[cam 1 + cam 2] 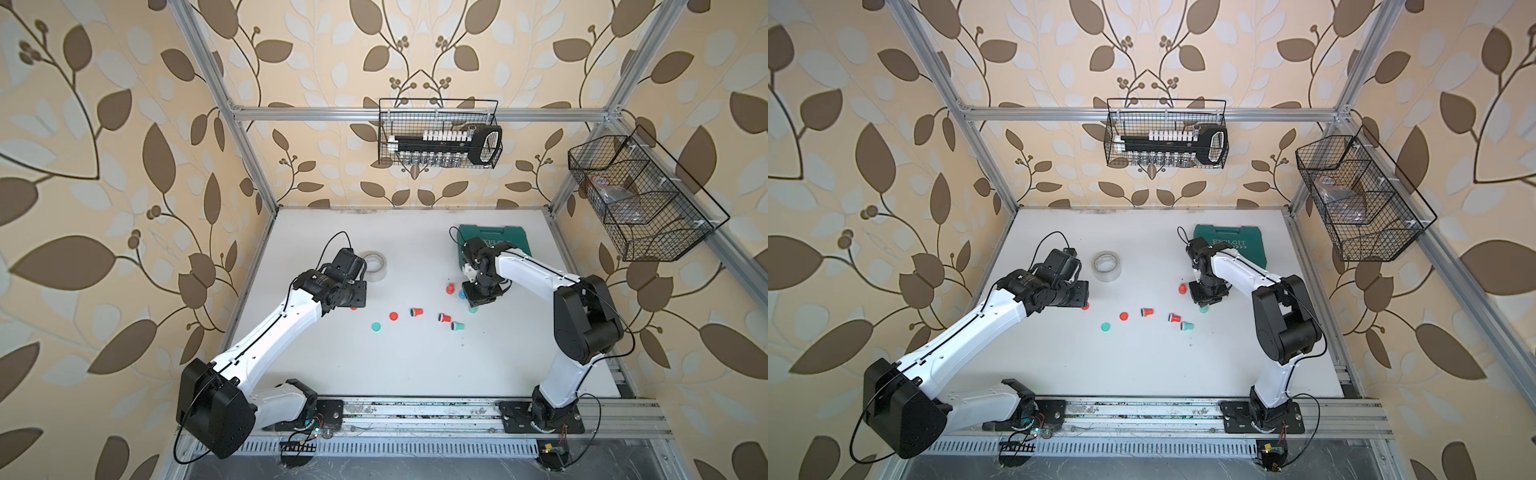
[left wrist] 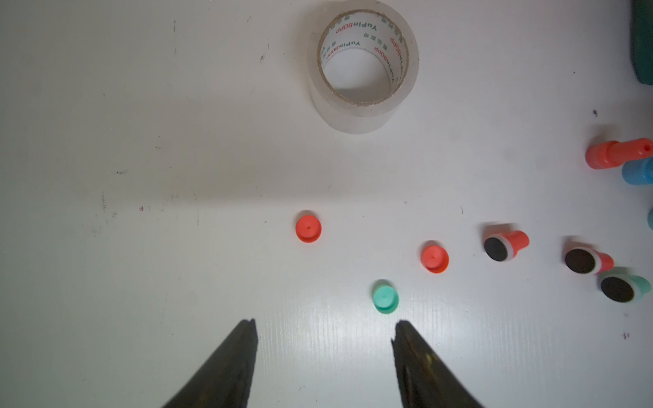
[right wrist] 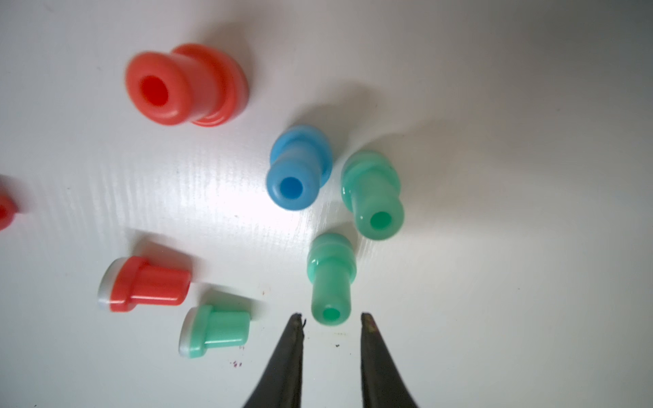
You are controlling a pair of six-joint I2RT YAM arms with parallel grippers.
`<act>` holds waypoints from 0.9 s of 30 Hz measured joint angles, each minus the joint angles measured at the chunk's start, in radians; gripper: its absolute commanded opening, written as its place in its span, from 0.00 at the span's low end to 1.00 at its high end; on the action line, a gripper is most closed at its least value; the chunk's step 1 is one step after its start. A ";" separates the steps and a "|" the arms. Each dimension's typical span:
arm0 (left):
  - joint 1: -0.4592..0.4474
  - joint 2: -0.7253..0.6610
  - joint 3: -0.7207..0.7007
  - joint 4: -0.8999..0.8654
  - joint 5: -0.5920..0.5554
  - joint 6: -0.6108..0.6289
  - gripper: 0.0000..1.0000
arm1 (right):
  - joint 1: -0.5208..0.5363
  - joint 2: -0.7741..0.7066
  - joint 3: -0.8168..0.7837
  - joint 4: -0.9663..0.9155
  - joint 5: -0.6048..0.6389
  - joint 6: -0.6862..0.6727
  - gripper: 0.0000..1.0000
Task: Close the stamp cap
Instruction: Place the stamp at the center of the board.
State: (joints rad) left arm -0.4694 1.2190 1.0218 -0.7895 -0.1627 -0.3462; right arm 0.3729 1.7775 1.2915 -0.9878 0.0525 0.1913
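- Under the right wrist, in a top view: blue stamp [image 1: 462,294] mostly hidden.
- Right gripper [image 3: 332,317]: tips narrowly apart, holding nothing; upright teal stamp [image 3: 330,279] just past them, gaps either side.
- Left gripper [image 2: 324,323]: spread wide, empty; one red cap [image 1: 353,308] half covered by that wrist.
- Teal cap [image 1: 376,327] loose mid-table; uncapped teal stamp [image 1: 457,326] on its side at its 3 o'clock.
- Table [image 1: 415,365] bare toward 6 o'clock; tape roll [image 1: 376,264] at 11, toolbox [image 1: 507,237] at 1, partly behind the arm.
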 measured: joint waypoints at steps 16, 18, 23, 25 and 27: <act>0.000 0.000 0.000 0.000 0.000 0.000 0.64 | 0.191 -0.076 -0.099 0.023 -0.085 -0.077 0.46; 0.000 0.000 0.000 0.000 0.001 0.000 0.64 | 0.190 -0.076 -0.128 0.047 -0.115 -0.087 0.49; 0.000 0.000 0.000 0.000 0.002 0.000 0.64 | 0.190 -0.065 -0.142 0.101 -0.171 -0.111 0.52; 0.000 0.000 0.000 0.000 0.002 0.000 0.64 | 0.190 -0.046 -0.142 0.121 -0.181 -0.117 0.53; 0.000 0.000 0.000 0.000 0.002 0.000 0.64 | 0.190 -0.023 -0.142 0.135 -0.185 -0.122 0.53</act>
State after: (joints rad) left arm -0.4694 1.2190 1.0218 -0.7895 -0.1608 -0.3462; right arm 0.5625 1.7546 1.1492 -0.8532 -0.1329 0.0696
